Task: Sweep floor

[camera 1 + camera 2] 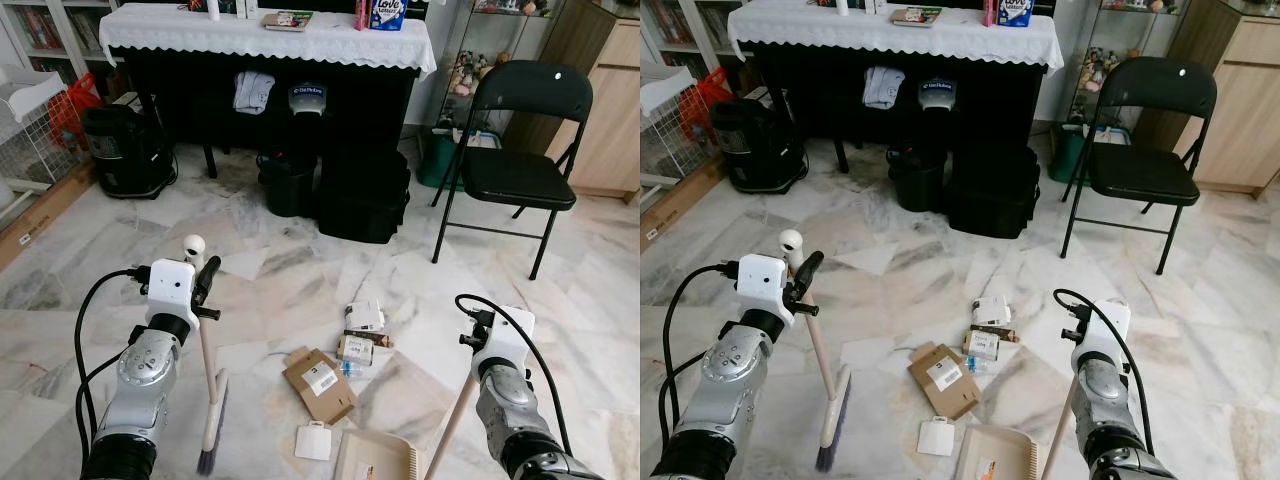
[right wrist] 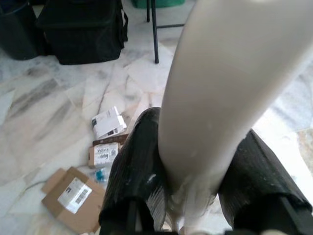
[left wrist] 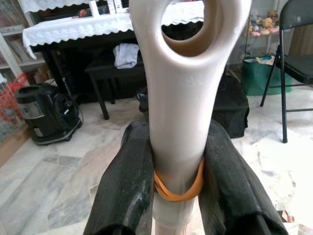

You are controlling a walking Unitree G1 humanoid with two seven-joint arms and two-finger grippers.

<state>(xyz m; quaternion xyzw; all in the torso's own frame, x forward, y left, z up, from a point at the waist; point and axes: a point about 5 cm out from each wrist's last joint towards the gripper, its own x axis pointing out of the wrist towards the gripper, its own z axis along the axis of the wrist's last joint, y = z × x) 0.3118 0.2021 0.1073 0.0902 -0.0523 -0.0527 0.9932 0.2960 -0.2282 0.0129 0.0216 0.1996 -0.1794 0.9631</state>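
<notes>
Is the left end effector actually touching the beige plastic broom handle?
Touching. The left wrist view shows both black fingers pressed against the beige plastic broom handle, no gap either side, just above an orange rubber band.

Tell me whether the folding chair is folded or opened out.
Opened out: the black folding chair stands on its spread legs on the marble floor, seat level, backrest upright.
</notes>
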